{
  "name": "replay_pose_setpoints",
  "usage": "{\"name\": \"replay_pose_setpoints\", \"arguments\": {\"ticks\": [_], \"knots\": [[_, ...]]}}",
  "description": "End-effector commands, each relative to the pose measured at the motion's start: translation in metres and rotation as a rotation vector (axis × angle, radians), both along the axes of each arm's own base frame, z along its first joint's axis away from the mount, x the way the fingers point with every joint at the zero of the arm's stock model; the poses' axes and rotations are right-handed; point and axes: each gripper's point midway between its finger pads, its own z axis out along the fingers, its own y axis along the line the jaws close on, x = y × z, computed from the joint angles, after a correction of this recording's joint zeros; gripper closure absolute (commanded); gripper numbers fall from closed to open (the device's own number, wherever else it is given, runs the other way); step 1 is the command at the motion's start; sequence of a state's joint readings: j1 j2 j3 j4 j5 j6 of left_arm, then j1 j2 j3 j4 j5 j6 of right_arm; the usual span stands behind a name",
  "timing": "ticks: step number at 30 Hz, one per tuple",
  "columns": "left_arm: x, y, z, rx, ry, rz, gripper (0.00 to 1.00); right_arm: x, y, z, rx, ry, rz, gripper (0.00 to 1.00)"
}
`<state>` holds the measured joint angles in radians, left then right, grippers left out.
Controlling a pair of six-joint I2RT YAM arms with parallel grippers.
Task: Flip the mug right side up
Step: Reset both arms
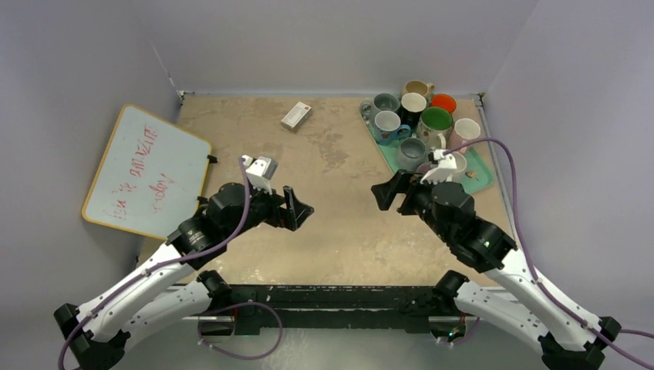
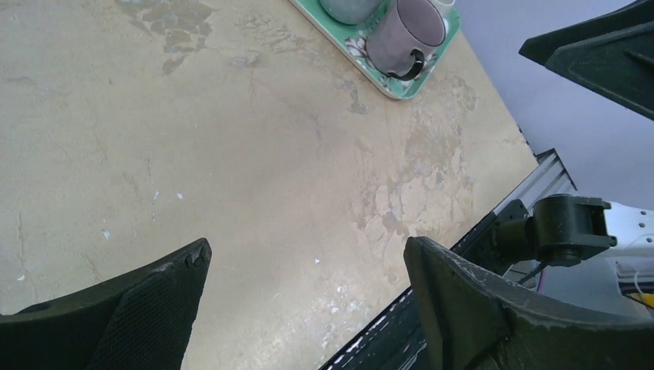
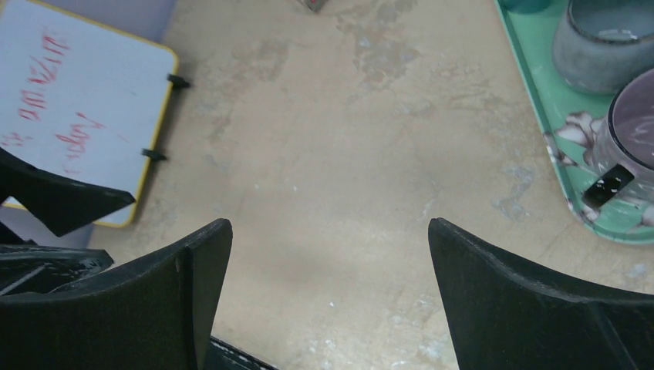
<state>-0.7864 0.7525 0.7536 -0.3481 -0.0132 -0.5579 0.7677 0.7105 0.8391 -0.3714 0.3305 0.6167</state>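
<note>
Several mugs stand close together on a green tray (image 1: 483, 176) at the back right. Most show open mouths. At the tray's near end are a grey mug (image 1: 410, 153) and a mauve mug (image 3: 634, 132) with a black handle. The mauve mug shows an open mouth in the right wrist view; it stands upright. My left gripper (image 1: 299, 208) is open and empty over the bare table middle. My right gripper (image 1: 383, 194) is open and empty, left of the tray. The two face each other.
A yellow-framed whiteboard (image 1: 146, 169) with red writing lies at the left edge. A small white box (image 1: 296, 115) lies at the back centre. The tan table top (image 1: 339, 162) runs to grey walls behind and at both sides.
</note>
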Motion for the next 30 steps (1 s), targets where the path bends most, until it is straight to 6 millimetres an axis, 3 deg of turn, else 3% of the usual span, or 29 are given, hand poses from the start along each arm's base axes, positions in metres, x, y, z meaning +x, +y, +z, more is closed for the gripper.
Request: {"name": "replay_pose_setpoints", "arguments": {"ticks": [1, 12, 22, 30], "knots": [[-0.004, 0.005, 0.017, -0.054, -0.045, 0.003, 0.04, 0.006, 0.006, 0.016, 0.061, -0.072, -0.001, 0.01], [-0.011, 0.008, 0.026, -0.051, -0.072, -0.024, 0.04, 0.011, 0.017, -0.011, 0.017, 0.069, -0.017, 0.01], [-0.005, 0.013, 0.036, -0.045, -0.109, 0.009, 0.04, 0.012, 0.019, -0.011, 0.025, 0.074, -0.014, 0.01], [-0.005, 0.015, 0.038, -0.063, -0.106, 0.026, 0.05, 0.008, 0.019, 0.002, 0.053, 0.044, 0.004, 0.01]]}}
